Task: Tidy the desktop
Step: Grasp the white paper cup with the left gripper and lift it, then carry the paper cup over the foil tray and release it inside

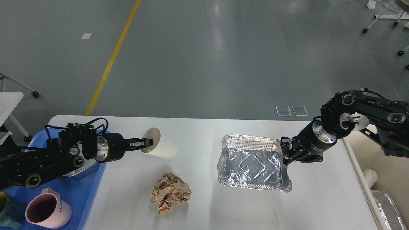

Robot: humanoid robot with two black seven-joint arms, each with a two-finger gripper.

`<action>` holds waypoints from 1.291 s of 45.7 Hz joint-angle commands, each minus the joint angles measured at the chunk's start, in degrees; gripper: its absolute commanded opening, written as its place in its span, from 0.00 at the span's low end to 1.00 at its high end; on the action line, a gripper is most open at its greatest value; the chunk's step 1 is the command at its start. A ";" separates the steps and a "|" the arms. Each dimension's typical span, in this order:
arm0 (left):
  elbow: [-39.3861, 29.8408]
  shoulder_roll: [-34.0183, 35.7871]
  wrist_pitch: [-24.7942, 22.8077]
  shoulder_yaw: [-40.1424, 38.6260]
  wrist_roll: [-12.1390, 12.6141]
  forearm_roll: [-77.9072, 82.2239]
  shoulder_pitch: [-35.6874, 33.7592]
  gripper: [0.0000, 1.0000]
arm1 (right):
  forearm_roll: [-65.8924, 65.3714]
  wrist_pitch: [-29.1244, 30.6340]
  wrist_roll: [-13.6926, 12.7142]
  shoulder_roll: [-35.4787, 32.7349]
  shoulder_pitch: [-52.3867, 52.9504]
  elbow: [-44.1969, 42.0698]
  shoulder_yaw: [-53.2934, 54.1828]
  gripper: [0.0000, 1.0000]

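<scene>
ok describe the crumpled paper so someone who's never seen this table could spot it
On the white desktop, look along the near edge, left of the shiny foil tray. The crumpled paper lies there loose, below the tilted white cup. It is the only brown, wrinkled wad.

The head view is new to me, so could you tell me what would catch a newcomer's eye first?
Most striking is the shiny foil tray right of centre, held above the desktop, with the right gripper pinching its right rim. At left, the left gripper holds a white paper cup tipped sideways by its rim, beside the blue tray. A crumpled brown paper ball lies near the front.
</scene>
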 commanded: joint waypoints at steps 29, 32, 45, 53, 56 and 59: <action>-20.11 19.09 -6.86 -10.33 -1.21 -0.72 -7.62 0.06 | 0.20 0.13 0.00 -0.33 0.43 1.93 -0.17 0.00; -19.31 15.66 -6.77 -10.16 -1.21 -0.81 -9.38 0.06 | 0.55 0.48 0.00 -0.42 0.96 1.93 -0.35 0.00; -14.66 -1.04 -6.77 -9.72 -1.73 -0.90 -11.23 0.07 | 0.73 0.75 0.00 -0.16 3.16 2.02 -2.10 0.00; -9.83 -8.51 -7.21 -6.12 -2.26 -0.72 -12.98 0.08 | 0.73 0.84 0.00 -0.07 3.33 2.02 -2.10 0.00; -7.37 -11.94 -7.13 -3.05 -2.26 -0.63 -14.30 0.09 | 0.73 0.75 0.00 0.02 3.33 2.02 -2.10 0.00; -5.26 -14.93 -7.04 -1.11 -2.17 -0.63 -14.57 0.09 | 0.73 0.84 0.00 0.11 3.42 2.02 -2.10 0.00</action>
